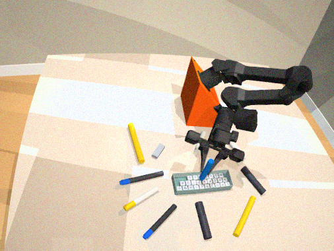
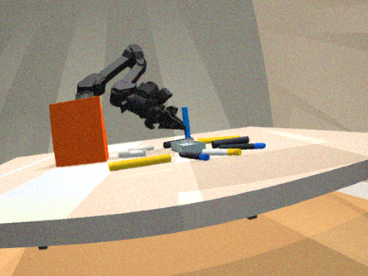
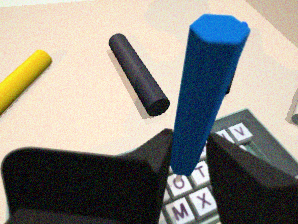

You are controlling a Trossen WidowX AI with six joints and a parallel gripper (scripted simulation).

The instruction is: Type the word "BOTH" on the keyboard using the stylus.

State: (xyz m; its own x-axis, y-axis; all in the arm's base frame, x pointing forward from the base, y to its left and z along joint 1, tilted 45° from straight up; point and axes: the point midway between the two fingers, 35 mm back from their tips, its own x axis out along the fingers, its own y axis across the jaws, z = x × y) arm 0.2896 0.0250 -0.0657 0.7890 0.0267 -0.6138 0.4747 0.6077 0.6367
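My gripper (image 1: 206, 170) (image 2: 186, 128) (image 3: 189, 138) is shut on the blue stylus (image 1: 207, 169) (image 2: 186, 121) (image 3: 207, 75), which stands nearly upright, leaning slightly. The green-grey keyboard (image 1: 203, 191) (image 2: 189, 148) (image 3: 260, 126) lies below with white letter keys. In the wrist view the stylus's lower end is at the upper edge of the O key (image 3: 178, 185), beside the T key (image 3: 200, 173). It looks low on the keys, touching or almost touching O; I cannot tell whether the key is down. The M key (image 3: 180, 211) and X key (image 3: 204, 200) show nearer me. The fingers and stylus hide other keys.
Several pens and markers lie around the keyboard, among them a black marker (image 1: 203, 220) (image 3: 137, 75) and a yellow one (image 1: 244, 216) (image 3: 22, 80). A grey block (image 1: 158, 150) lies to the left. A tall orange block (image 1: 201, 106) (image 2: 78, 131) stands beside the arm's base.
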